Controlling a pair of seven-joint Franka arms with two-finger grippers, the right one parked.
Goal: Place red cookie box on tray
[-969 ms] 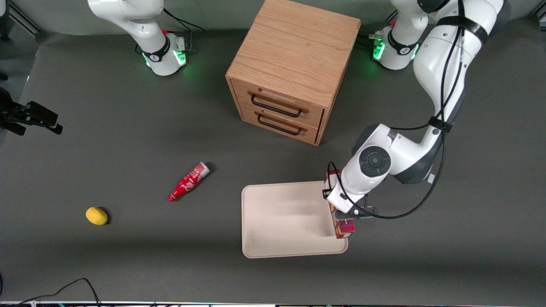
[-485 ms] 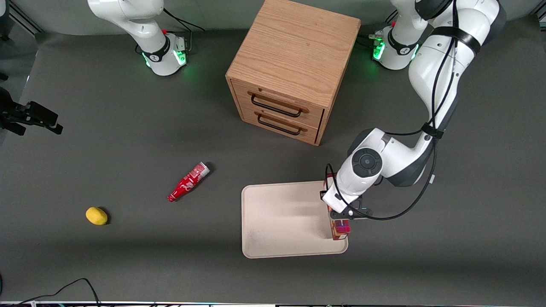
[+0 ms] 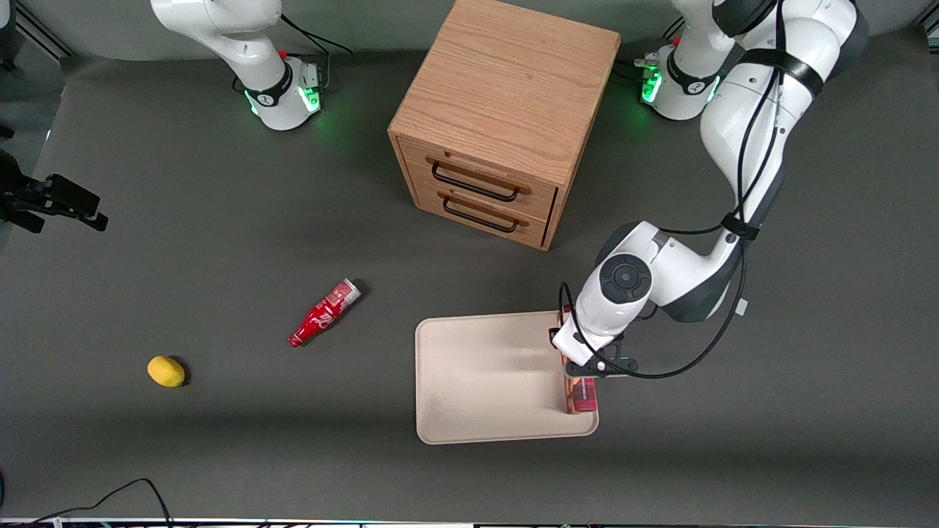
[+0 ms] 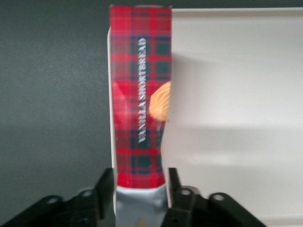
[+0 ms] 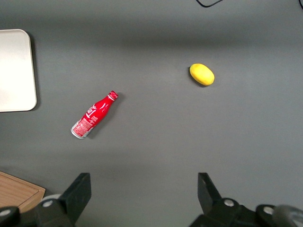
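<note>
The red cookie box (image 3: 581,394) is a slim tartan carton with a cookie picture and a white end. It lies lengthwise along the edge of the cream tray (image 3: 484,381) nearest the working arm's end of the table, low over or on the rim. My left gripper (image 3: 585,367) is directly above it. In the left wrist view the gripper (image 4: 139,182) is shut on the box (image 4: 139,94) at its white end, one black finger (image 4: 106,189) on each long side. The tray (image 4: 236,94) lies under the box.
A wooden two-drawer cabinet (image 3: 506,110) stands farther from the front camera than the tray. A small red bottle (image 3: 323,313) and a yellow lemon-like fruit (image 3: 166,371) lie on the grey table toward the parked arm's end. They also show in the right wrist view, bottle (image 5: 93,115) and fruit (image 5: 201,74).
The gripper has come down with the box. The box now sits lower along the tray's edge.
</note>
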